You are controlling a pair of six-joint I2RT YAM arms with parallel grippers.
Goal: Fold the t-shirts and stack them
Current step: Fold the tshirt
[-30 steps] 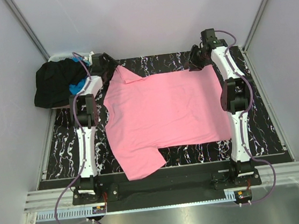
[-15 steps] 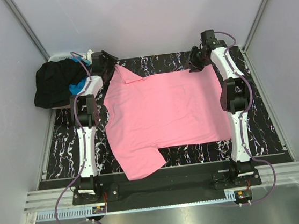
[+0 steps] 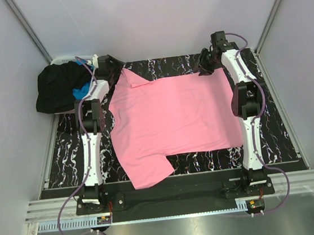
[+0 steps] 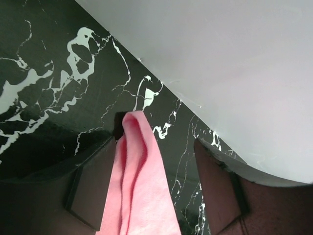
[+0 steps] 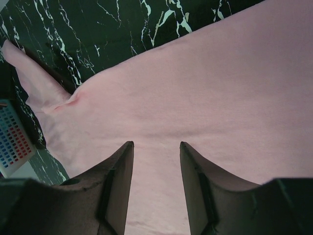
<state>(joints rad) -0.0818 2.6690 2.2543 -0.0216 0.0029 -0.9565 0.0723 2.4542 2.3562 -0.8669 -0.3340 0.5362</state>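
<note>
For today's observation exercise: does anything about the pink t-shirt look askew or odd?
Yes. The pink t-shirt lies mostly flat, but its far-left corner is folded over and bunched up between the open left fingers.

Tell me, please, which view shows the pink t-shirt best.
The top external view: the whole pink t-shirt lies spread out. The left wrist view shows only a bunched edge; the right wrist view, just a stretch of cloth.

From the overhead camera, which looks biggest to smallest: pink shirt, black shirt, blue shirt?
1. pink t-shirt, spread flat
2. black t-shirt, bunched up
3. blue t-shirt, only a scrap showing, the rest hidden
</note>
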